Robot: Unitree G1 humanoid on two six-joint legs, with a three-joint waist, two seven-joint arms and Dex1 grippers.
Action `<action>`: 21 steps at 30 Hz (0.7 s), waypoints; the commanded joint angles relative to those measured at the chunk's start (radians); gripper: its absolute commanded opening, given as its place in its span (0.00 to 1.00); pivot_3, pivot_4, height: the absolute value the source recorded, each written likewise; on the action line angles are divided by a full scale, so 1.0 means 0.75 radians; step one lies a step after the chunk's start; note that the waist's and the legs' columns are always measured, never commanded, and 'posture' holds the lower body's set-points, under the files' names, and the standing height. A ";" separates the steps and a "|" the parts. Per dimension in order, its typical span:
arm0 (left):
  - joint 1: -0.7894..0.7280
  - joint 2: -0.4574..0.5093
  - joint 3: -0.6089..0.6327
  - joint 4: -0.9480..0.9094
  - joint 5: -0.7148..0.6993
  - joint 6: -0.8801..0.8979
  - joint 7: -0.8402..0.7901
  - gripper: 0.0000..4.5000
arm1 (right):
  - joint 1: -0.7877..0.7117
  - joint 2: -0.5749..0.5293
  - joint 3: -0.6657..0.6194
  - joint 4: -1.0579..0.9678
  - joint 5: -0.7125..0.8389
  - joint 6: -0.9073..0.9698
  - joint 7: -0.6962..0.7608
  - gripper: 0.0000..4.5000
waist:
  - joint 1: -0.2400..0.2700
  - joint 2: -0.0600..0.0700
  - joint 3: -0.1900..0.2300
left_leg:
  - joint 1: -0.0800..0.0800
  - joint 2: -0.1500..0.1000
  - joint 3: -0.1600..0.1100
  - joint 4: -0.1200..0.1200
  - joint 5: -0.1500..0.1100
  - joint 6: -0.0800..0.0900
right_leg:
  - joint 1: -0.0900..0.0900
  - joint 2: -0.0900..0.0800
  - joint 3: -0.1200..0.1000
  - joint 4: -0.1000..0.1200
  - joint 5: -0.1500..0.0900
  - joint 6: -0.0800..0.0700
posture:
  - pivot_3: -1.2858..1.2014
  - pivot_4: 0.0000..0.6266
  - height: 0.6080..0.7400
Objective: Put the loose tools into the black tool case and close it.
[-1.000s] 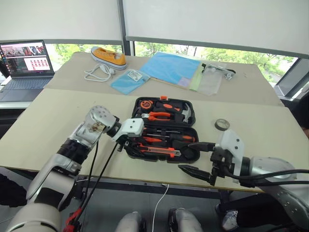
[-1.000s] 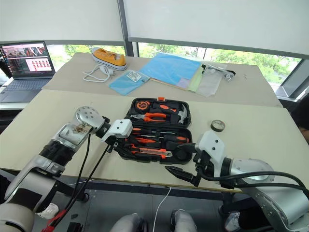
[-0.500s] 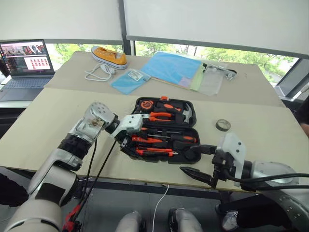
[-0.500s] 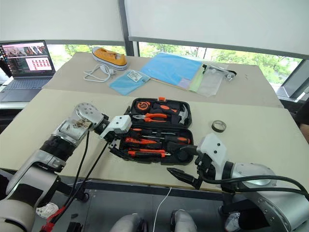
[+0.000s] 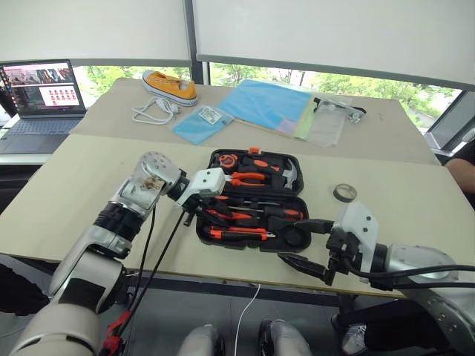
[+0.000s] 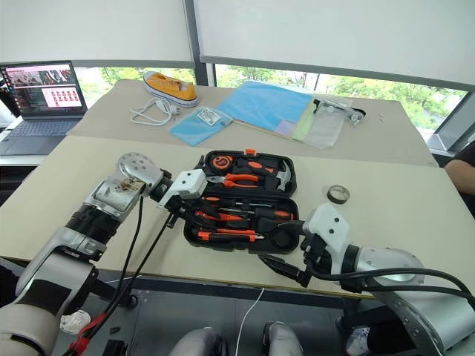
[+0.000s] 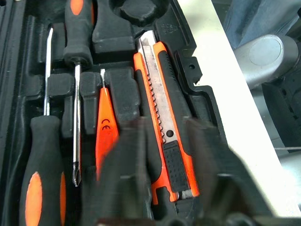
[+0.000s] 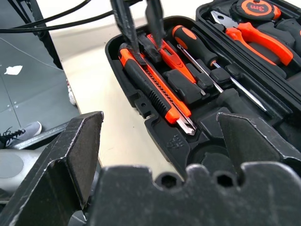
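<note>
The black tool case [image 8: 155, 126] lies open on the table. Its near half holds two orange-and-black screwdrivers [image 7: 44, 188], a thin all-orange screwdriver [image 7: 106, 127] and the utility knife [image 7: 162, 108]. My left gripper [image 5: 199, 215] hovers over that half's left end, above the knife. Its fingers [image 8: 134, 33] stand a narrow gap apart with nothing between them. A small dark tape roll [image 5: 342, 193] lies on the table to the right of the case. My right gripper [image 5: 300, 243] is wide open and empty at the case's near right corner.
Pliers [image 5: 256, 178], a hammer and a round tape measure [image 5: 224, 160] fill the case's far half. On the far table are a yellow shoe [image 5: 171, 85], a white cable [image 5: 152, 111], blue folders [image 5: 263, 104] and a clear bag [image 5: 326, 122]; a laptop is on a separate surface to the left.
The left gripper's fingers have drawn much closer together over the case's left end. The right arm has kept still. The view has shifted slightly.
</note>
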 commanded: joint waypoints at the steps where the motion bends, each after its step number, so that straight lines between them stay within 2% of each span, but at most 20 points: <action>1: 0.023 0.003 -0.032 -0.093 0.020 -0.024 -0.022 0.01 | -0.008 0.007 -0.012 -0.023 -0.005 -0.031 -0.004 1.00 | 0.000 0.000 0.000 | 0.000 0.000 0.000 0.000 0.000 0.000 | 0.000 0.000 0.000 0.000 0.000 0.000 | 0.52 0.24 0.84; 7: 0.062 0.005 -0.120 -0.065 0.170 -0.182 0.002 0.01 | 0.010 0.019 -0.020 -0.032 -0.007 -0.014 -0.022 1.00 | 0.001 0.000 0.000 | 0.001 0.000 0.000 0.001 0.000 0.000 | 0.001 0.000 0.000 0.000 0.000 -0.001 | 0.52 0.24 0.84; 13: 0.040 -0.047 -0.134 0.049 0.278 -0.313 0.100 0.01 | 0.027 0.017 -0.038 -0.033 -0.001 -0.009 -0.044 1.00 | 0.007 0.003 -0.003 | 0.004 0.000 0.000 0.002 0.000 0.000 | 0.004 -0.002 0.001 0.000 0.000 0.000 | 0.52 0.24 0.84; 16: 0.004 -0.070 -0.081 0.081 0.242 -0.257 0.099 0.01 | 0.026 0.013 -0.047 -0.037 0.001 -0.007 -0.051 1.00 | 0.015 0.003 -0.004 | 0.005 -0.001 -0.001 0.004 -0.001 0.001 | 0.007 -0.005 0.001 0.000 -0.001 0.007 | 0.52 0.24 0.84; 20: -0.022 -0.054 0.051 0.045 0.099 -0.081 0.042 0.01 | 0.026 -0.007 -0.089 -0.030 0.015 0.007 -0.052 1.00 | 0.005 0.003 -0.003 | 0.001 0.000 -0.001 0.011 -0.003 0.005 | 0.005 -0.005 0.001 0.001 0.003 0.013 | 0.52 0.24 0.84; 21: -0.026 -0.039 0.102 0.017 0.033 0.014 0.013 0.06 | 0.023 -0.026 -0.118 -0.013 0.021 0.020 -0.045 1.00 | 0.004 0.003 -0.003 | 0.000 0.000 -0.001 0.011 -0.003 0.006 | 0.004 -0.005 0.002 0.002 0.003 0.014 | 0.52 0.24 0.84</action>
